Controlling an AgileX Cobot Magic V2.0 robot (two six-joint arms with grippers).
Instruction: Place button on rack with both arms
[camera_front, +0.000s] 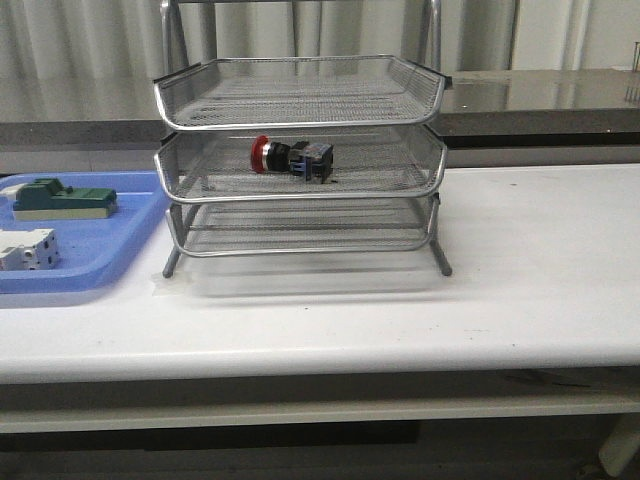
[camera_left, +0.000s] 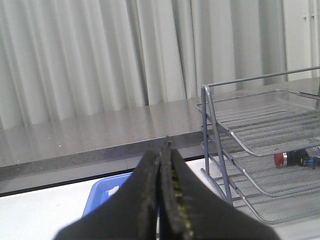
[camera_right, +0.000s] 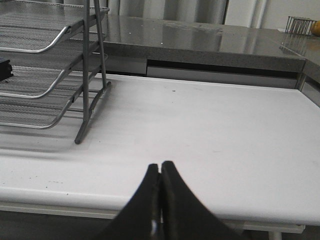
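- Button (camera_front: 290, 156) lies on its side in rack (camera_front: 300, 100) middle tray; likely light, rigid; grip black body.
- Left gripper (camera_left: 161, 150) and right gripper (camera_right: 160, 172) closed, empty.

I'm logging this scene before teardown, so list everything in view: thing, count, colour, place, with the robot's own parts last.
Three-tier wire-mesh letter-tray rack: one, silver, on the white table, centre-left in the front view.
Push-button switch with red mushroom head: one, red, black and blue, lying on its side in the rack's middle tray.
Flat plastic tray: one, blue, on the table to the left of the rack.
Green-and-beige block: one, in the blue tray, farther side.
White block: one, in the blue tray, nearer side.
Table: one, white, bearing everything.
Grey counter: one, behind the table.
Left gripper: one, black, shut and holding nothing.
Right gripper: one, black, shut and holding nothing, in front of the table's near edge.
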